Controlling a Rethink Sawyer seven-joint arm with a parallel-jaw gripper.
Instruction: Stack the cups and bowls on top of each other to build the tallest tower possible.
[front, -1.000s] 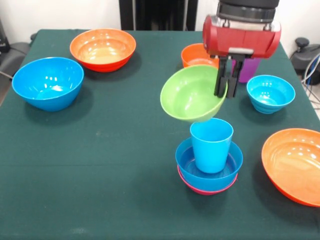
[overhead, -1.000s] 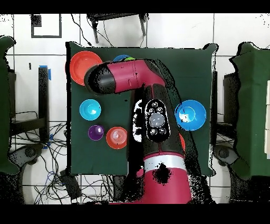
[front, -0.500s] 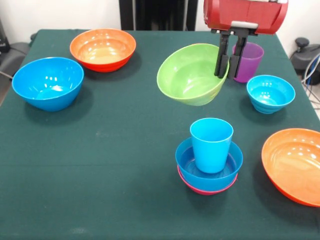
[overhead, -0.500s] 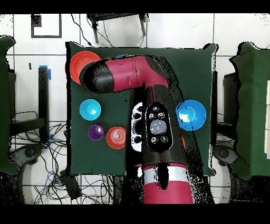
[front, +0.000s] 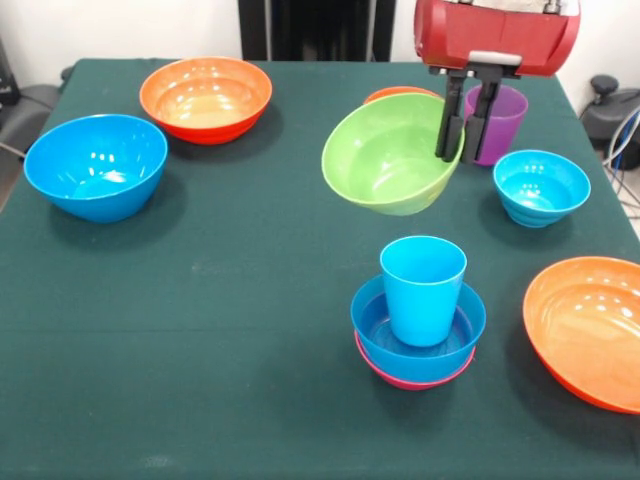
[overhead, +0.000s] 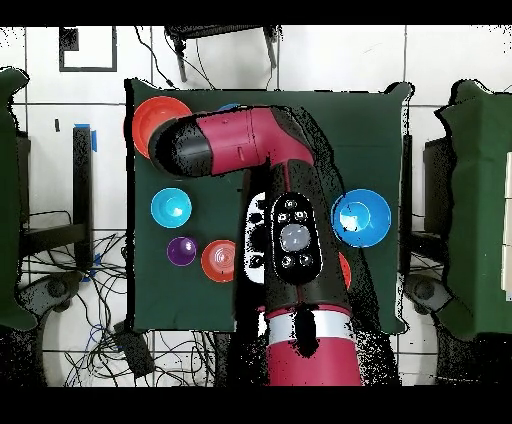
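Glossy red arm (overhead: 250, 140), black joints, grey-buttoned black panel, two black tool (front: 466, 125) fingers (front: 450, 135)

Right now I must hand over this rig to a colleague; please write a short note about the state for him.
End effector: shut on the rim of the green bowl, held tilted in the air.
Tower: pink bowl at base, blue bowl in it, light blue cup upright inside.
Done: these three stacked.
Left: green bowl, purple cup, cyan bowl, big blue bowl, three orange bowls, all but the green bowl loose on the table.
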